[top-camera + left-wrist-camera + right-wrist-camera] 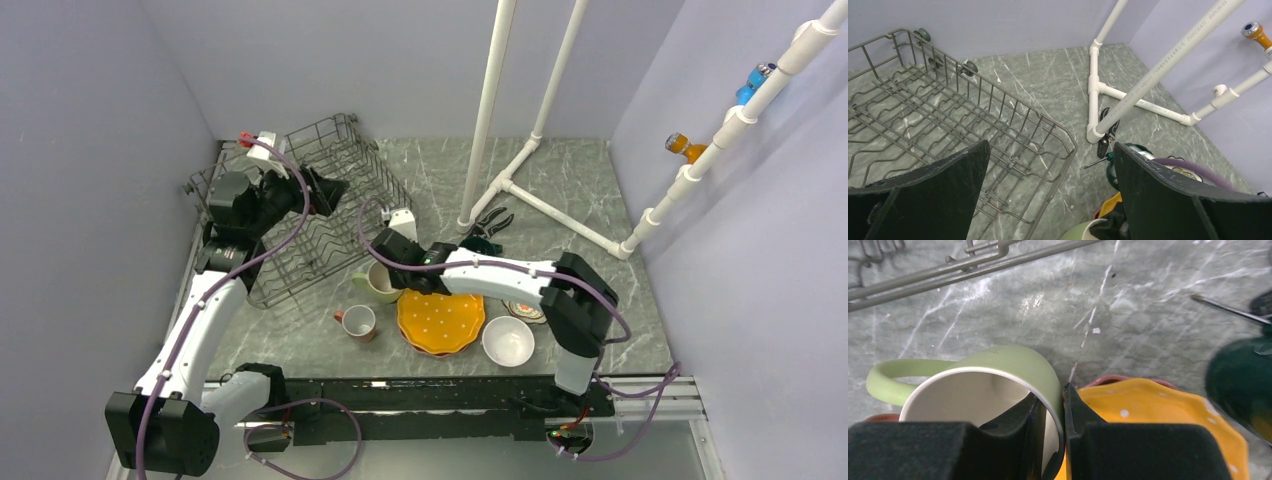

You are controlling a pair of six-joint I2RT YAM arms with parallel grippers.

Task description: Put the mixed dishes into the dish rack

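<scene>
With the right end effector [1060, 405] clamped narrowly on the pale green mug's [998, 365] rim, pickup was underway; next it likely needed lifting into the dish rack [998, 115].

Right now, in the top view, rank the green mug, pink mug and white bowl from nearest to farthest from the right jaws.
1. green mug: its wall is pinched between the right jaws, at the left edge of the plates.
2. pink mug: just below the green mug, toward the arm bases.
3. white bowl: on the far right side of the plates.
</scene>
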